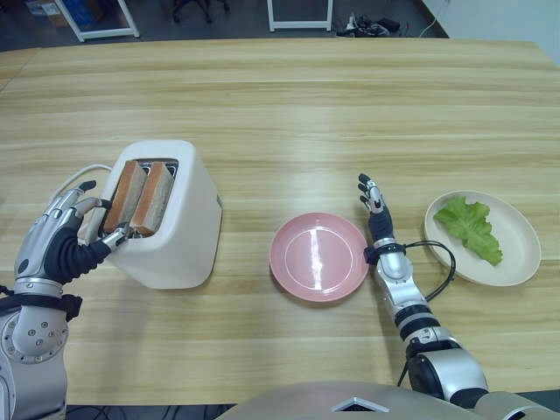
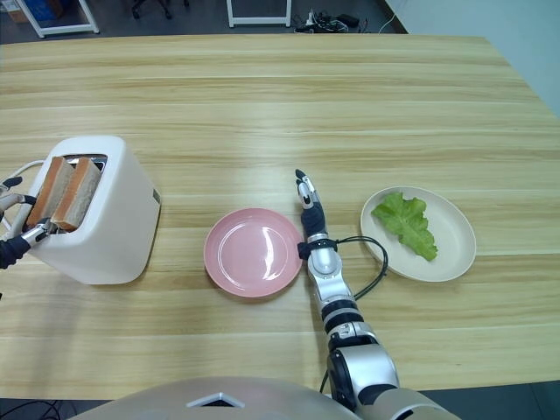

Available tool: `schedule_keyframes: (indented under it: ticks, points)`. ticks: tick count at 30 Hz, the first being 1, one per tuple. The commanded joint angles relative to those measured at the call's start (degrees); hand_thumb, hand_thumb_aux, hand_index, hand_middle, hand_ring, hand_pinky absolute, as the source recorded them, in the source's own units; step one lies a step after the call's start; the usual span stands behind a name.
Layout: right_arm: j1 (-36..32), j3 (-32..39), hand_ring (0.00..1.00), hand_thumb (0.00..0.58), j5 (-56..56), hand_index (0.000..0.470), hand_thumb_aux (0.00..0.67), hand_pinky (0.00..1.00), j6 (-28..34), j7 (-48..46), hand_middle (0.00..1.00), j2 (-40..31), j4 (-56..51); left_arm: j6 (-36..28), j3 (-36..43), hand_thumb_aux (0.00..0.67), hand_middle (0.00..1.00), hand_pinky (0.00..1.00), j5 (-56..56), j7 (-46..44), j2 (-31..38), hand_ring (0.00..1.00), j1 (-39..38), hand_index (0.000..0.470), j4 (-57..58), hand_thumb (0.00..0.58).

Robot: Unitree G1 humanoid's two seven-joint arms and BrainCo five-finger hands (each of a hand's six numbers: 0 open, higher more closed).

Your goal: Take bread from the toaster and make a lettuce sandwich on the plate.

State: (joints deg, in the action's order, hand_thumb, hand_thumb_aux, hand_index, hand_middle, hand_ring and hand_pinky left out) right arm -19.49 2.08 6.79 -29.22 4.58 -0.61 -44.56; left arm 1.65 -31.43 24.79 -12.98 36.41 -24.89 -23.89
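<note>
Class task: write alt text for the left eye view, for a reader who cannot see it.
The robot's left hand is at a white toaster with two bread slices in it; its open right hand is between an empty pink plate and a cream plate of lettuce on the wooden table.

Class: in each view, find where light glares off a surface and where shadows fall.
Left eye view: pale glare streaks on the pink plate, soft shadow under the toaster. Right eye view: same sheen on that plate, thin shadow beneath the cream plate at its near rim.
</note>
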Motion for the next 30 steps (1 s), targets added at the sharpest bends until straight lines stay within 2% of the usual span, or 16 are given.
schedule_keyframes:
  ticks: [1,7,10,11,12,18,19,20,21,22,30]
  points:
    - [0.8,0.2,0.00,0.000,0.3,0.000,0.000,0.00,1.1,0.0,0.00,-0.2,0.7,-0.5,1.7,0.368,0.00,0.00,1.3,-1.5,0.0,0.00,-1.2,0.258,0.6,0.462]
    - [1.0,0.4,0.00,0.000,0.4,0.000,0.000,0.00,1.3,0.2,0.00,0.0,0.9,-0.6,2.6,0.402,0.00,0.00,1.3,-1.8,0.3,0.00,-1.4,0.282,-0.1,0.487]
    - [1.1,0.4,0.00,0.000,0.4,0.000,0.000,0.00,1.3,0.4,0.00,0.1,0.8,-0.9,2.9,0.539,0.00,0.00,1.6,-1.7,0.5,0.00,-1.1,0.378,0.0,0.558]
    - [1.2,0.5,0.00,0.000,0.4,0.000,0.000,0.00,1.3,0.4,0.00,0.1,0.9,-0.9,3.0,0.617,0.00,0.00,1.6,-1.7,0.5,0.00,-0.8,0.433,0.1,0.576]
    - [1.2,0.5,0.00,0.000,0.4,0.000,0.000,0.00,1.3,0.5,0.00,0.2,0.9,-0.7,3.0,0.665,0.00,0.00,1.5,-1.6,0.5,0.00,-0.6,0.466,0.3,0.580]
    - [1.4,0.7,0.00,0.000,0.5,0.000,0.000,0.00,1.3,0.8,0.00,0.6,0.9,-0.9,2.4,0.670,0.00,0.00,0.9,-1.0,0.4,0.00,0.6,0.470,0.3,0.580]
    - [1.4,0.7,0.00,0.000,0.5,0.000,0.000,0.00,1.3,0.9,0.00,0.6,0.9,-1.1,2.2,0.670,0.12,0.12,0.6,-0.9,0.2,0.12,0.9,0.470,0.1,0.580]
    - [1.4,0.8,0.00,0.000,0.4,0.000,0.000,0.00,1.3,0.9,0.00,0.6,0.9,-1.2,2.0,0.670,0.33,0.33,0.1,-0.7,-0.1,0.33,1.4,0.470,-0.2,0.580]
    - [1.4,0.8,0.00,0.000,0.4,0.000,0.000,0.00,1.3,1.0,0.00,0.7,0.9,-1.3,1.7,0.670,0.75,0.75,-0.5,-0.4,-0.5,0.75,2.0,0.470,-0.6,0.580]
    - [1.4,0.8,0.00,0.000,0.4,0.000,0.000,0.00,1.3,1.0,0.00,0.7,0.8,-1.4,1.3,0.670,1.00,1.00,-1.5,0.0,-0.9,1.00,2.8,0.470,-1.0,0.580]
    - [1.0,1.0,0.00,0.000,0.5,0.000,0.000,0.00,1.2,1.5,0.00,0.9,-0.1,-2.6,-3.8,0.670,1.00,1.00,-9.0,5.3,-4.8,1.00,11.2,0.470,-4.5,0.580]
